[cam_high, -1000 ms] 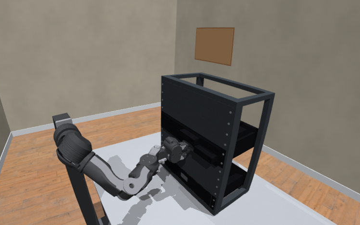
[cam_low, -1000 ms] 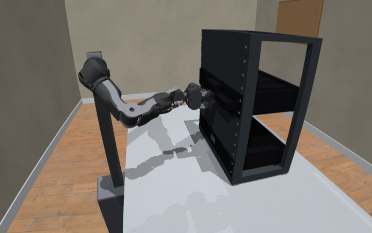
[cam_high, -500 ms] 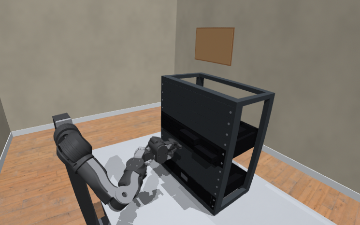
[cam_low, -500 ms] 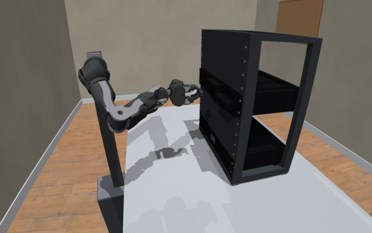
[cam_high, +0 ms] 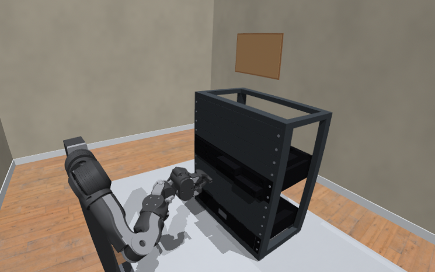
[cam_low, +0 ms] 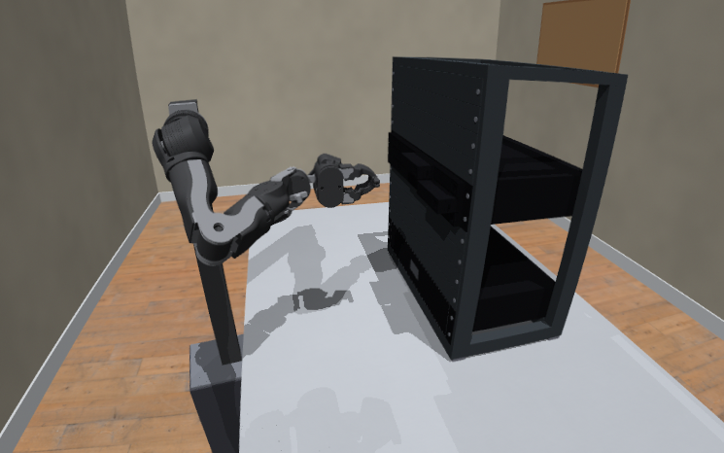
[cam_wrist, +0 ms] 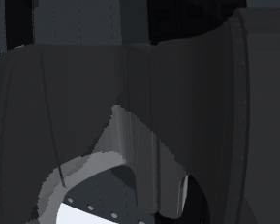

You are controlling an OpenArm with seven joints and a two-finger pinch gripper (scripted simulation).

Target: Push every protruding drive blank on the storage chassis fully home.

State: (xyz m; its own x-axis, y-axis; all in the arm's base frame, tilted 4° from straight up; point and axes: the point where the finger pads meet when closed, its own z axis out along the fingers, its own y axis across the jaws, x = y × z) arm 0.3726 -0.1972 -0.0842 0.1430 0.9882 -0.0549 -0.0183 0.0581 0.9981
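Observation:
The dark storage chassis [cam_high: 205,149] [cam_low: 394,148] spans the rack [cam_high: 283,161] [cam_low: 494,140] at mid height. Two dark blocks stand out from its front: one [cam_high: 229,164] [cam_low: 416,162] nearer the middle, and a lower one [cam_high: 249,186] [cam_low: 437,193] towards the near right end. Whether each is one blank or several side by side cannot be told. The rack stands upright. My gripper [cam_high: 210,180] [cam_low: 376,183] [cam_wrist: 166,130] is shut and empty, in front of the rack's far left part, apart from it in the exterior view. The fingers hide most of the wrist view.
Flat dark panels [cam_high: 236,125] [cam_low: 437,106] cover the rack front above the chassis, and more lie below it. A lower unit with a small grey label [cam_high: 222,213] [cam_low: 414,268] sits at the rack's foot. The rack stands on a white table [cam_high: 313,250] [cam_low: 522,394].

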